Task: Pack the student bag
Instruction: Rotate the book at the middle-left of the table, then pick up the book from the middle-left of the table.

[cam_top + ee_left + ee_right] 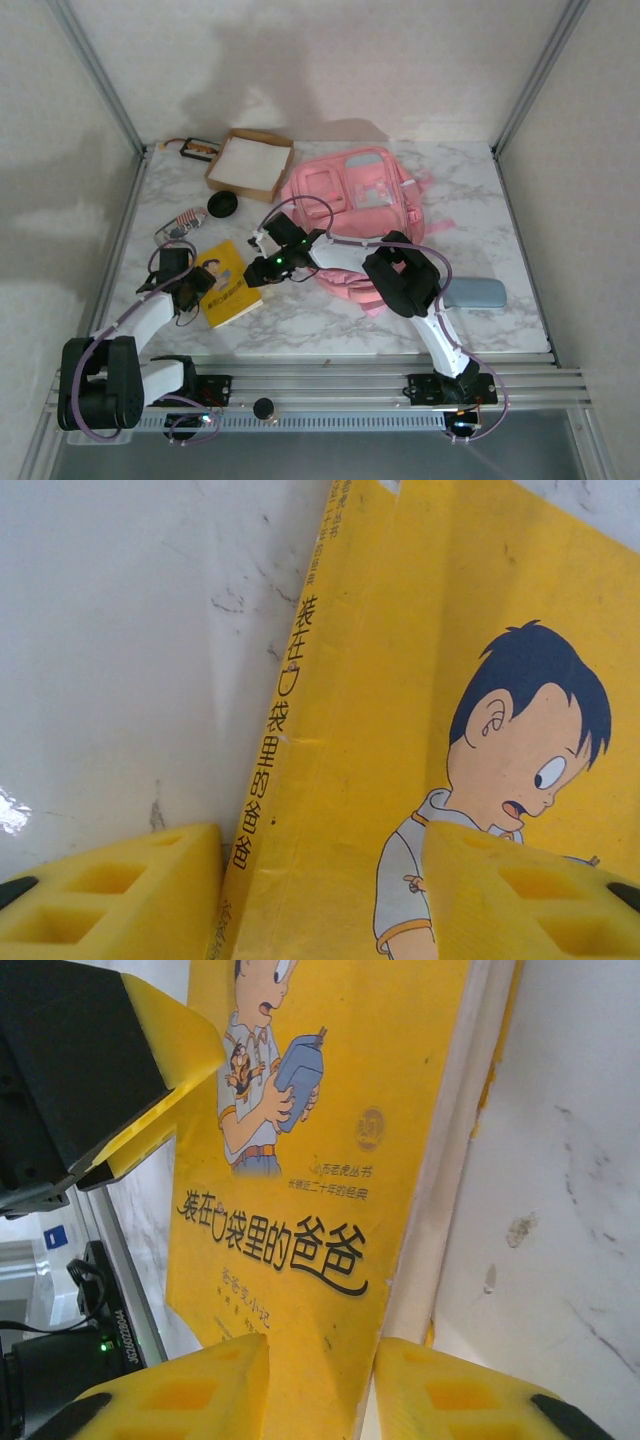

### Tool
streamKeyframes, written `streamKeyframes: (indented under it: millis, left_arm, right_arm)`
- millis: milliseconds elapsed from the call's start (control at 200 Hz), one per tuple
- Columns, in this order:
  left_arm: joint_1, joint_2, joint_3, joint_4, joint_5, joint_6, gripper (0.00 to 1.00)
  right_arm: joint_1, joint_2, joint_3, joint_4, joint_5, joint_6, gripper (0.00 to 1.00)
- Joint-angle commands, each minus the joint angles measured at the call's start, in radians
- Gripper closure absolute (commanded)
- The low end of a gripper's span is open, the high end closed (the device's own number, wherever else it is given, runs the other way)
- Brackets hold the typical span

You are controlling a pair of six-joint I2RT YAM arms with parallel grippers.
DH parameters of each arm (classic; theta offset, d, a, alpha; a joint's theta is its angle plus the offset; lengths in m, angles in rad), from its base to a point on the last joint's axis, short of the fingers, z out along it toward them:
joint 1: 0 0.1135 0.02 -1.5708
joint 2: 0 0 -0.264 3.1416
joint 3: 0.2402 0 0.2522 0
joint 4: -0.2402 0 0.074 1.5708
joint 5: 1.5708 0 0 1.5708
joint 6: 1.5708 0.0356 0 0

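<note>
Left end effector point(322, 865), apart, astride spine of yellow book point(400, 680) at near left of tabletop point(330, 322); right end effector point(322, 1365), slightly apart, over its right edge; student bag point(350, 195) farther right.

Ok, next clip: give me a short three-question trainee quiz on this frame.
1. True or false: the yellow cartoon-cover paperback book lies on the white marble table, outside the pink fabric backpack.
2. Left gripper and right gripper: which is at the book? A) left only B) right only C) both
3. Fill in: the left gripper's jaws straddling the book's spine are ____.
Key: 1 true; 2 C; 3 open.
</note>
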Motion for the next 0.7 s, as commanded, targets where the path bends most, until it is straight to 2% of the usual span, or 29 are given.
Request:
streamKeyframes:
  millis: [0, 195, 536, 621, 696]
  left_arm:
    - [-0.065, 0.054, -0.010, 0.202, 0.246, -0.035, 0.45]
    - [-0.090, 0.023, -0.004, 0.216, 0.274, -0.064, 0.45]
    - [-0.092, 0.034, 0.022, 0.170, 0.228, -0.039, 0.44]
    - [-0.089, 0.025, 0.033, 0.148, 0.221, -0.023, 0.41]
    - [-0.080, 0.013, 0.056, 0.112, 0.211, -0.004, 0.35]
  right_arm:
    - [0.013, -0.004, 0.020, -0.017, -0.017, 0.000, 0.67]
    - [0.012, 0.024, 0.045, -0.038, -0.035, -0.004, 0.70]
    - [0.001, -0.051, -0.006, 0.003, -0.020, 0.031, 0.91]
    - [-0.008, -0.086, -0.037, 0.032, -0.029, 0.051, 0.98]
    - [-0.015, -0.132, -0.052, 0.044, -0.020, 0.054, 1.00]
